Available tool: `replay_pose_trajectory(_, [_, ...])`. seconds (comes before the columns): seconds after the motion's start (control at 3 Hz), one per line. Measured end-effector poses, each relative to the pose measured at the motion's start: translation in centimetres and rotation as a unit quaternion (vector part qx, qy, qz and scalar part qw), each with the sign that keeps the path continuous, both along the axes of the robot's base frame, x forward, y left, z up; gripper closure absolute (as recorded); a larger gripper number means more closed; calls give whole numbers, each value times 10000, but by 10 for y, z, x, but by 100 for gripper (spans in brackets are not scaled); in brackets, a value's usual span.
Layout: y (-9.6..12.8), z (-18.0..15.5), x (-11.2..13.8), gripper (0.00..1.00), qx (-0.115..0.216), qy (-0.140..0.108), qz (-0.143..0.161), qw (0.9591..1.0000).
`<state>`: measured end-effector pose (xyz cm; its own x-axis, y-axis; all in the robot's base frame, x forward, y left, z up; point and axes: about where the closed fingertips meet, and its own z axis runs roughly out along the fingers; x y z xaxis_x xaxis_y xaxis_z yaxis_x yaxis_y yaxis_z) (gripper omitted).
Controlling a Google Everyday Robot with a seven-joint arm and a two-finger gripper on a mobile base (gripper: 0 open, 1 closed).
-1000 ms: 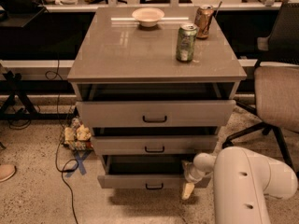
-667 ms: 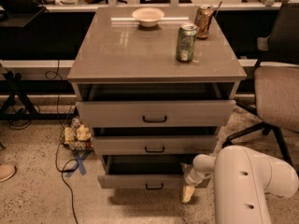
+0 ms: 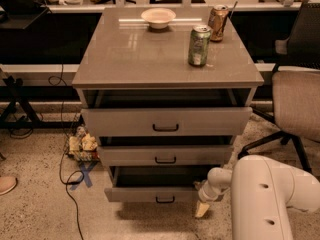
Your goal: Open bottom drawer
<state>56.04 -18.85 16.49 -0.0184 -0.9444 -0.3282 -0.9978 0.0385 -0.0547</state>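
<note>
The grey cabinet (image 3: 165, 64) has three drawers, all pulled out a little. The bottom drawer (image 3: 150, 193) is the lowest, with a short grey front and a small black handle (image 3: 165, 200); it stands out past the middle drawer (image 3: 165, 155), and a dark gap shows above its front. My gripper (image 3: 202, 209) hangs from the white arm (image 3: 260, 194) at the right part of the bottom drawer's front, near the floor, pointing down. Its fingers are on either side of the drawer front, not on the handle.
On the cabinet top stand a white bowl (image 3: 158, 17), a green can (image 3: 199, 45) and a brown can (image 3: 218, 22). An office chair (image 3: 297, 99) stands to the right. A cable and a small pile of bits (image 3: 82, 145) lie on the floor at left.
</note>
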Motion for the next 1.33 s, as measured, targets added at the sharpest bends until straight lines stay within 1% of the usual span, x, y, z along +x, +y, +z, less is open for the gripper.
replay_pose_trajectory(0.33, [1, -1, -11, 42, 29, 57, 28, 10000])
replay_pose_trajectory(0.67, [-2, 0, -23, 66, 71, 74, -9, 9999])
replay_pose_trajectory(1.0, [-9, 5, -34, 88, 98, 34, -139, 9998])
replay_pose_trajectory(1.33, [-24, 3, -61, 100, 277, 34, -390, 9989])
